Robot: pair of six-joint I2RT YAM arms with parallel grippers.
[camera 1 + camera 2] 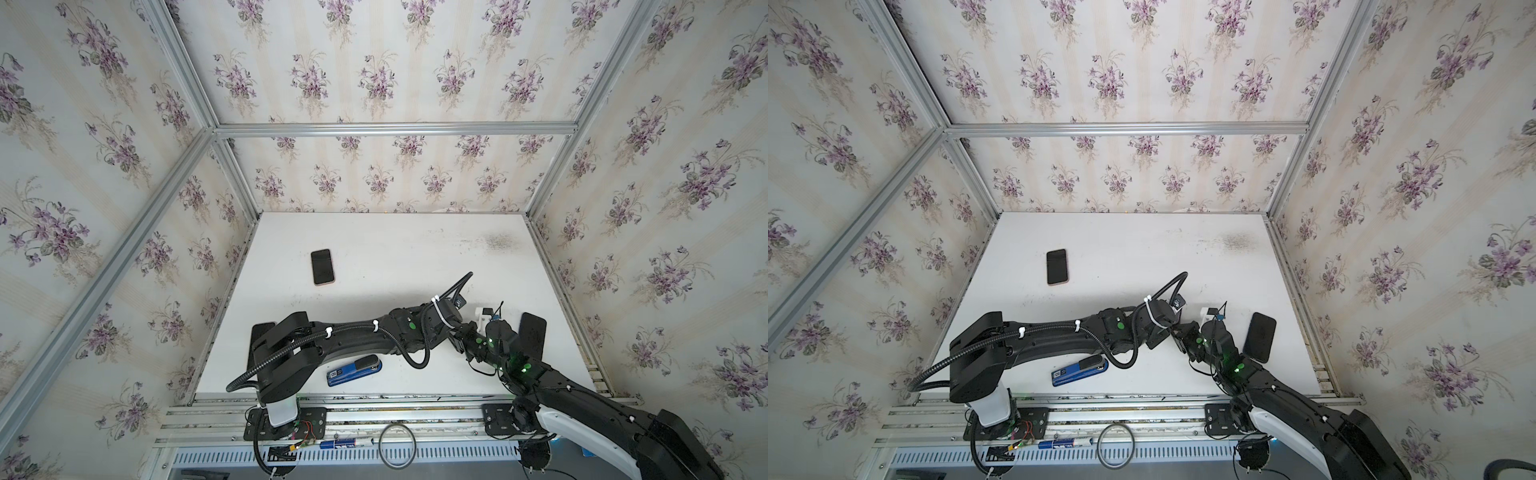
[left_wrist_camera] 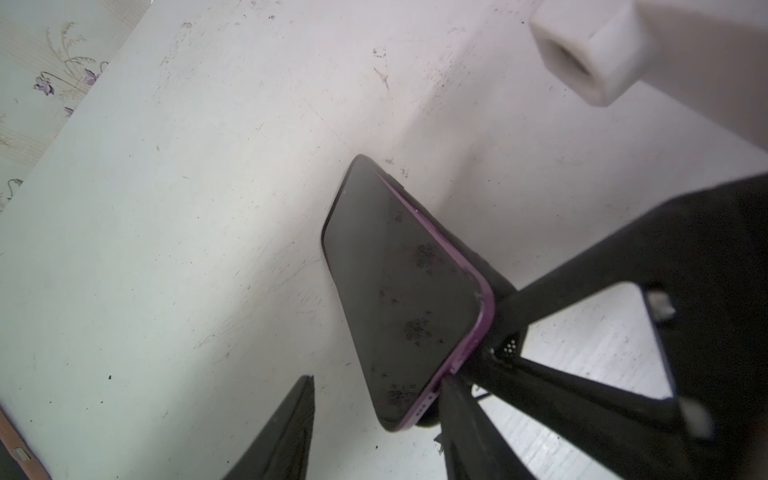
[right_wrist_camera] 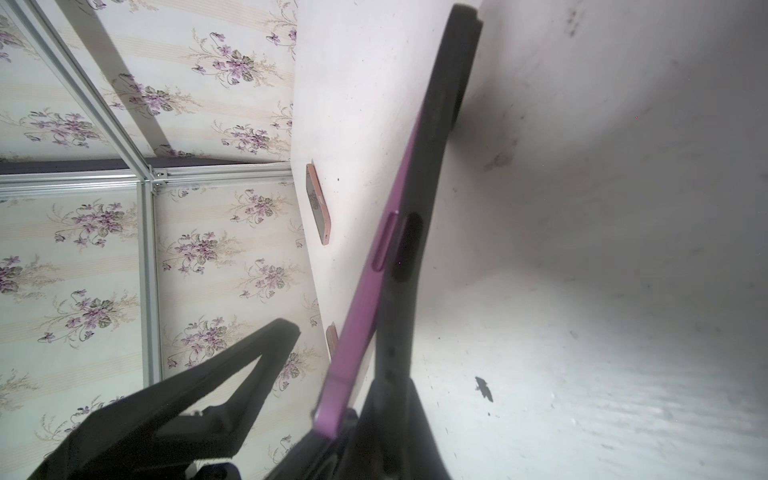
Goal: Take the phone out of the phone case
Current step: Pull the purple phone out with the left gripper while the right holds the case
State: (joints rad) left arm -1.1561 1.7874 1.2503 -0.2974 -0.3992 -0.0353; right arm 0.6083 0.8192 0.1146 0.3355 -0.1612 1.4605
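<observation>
Right hand (image 2: 500, 328) pinches the black phone case (image 3: 430, 174) tight; left hand (image 2: 376, 380), fingers apart, brackets one end of the purple phone (image 2: 399, 270).

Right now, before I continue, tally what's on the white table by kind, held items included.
Phones: 2, purple phone, rose-edged phone
Cases: 1, black phone case, partly peeled off the purple phone
Stapler, blue: 1
Black slabs, phone or case unclear: 2
Total: 6
</observation>
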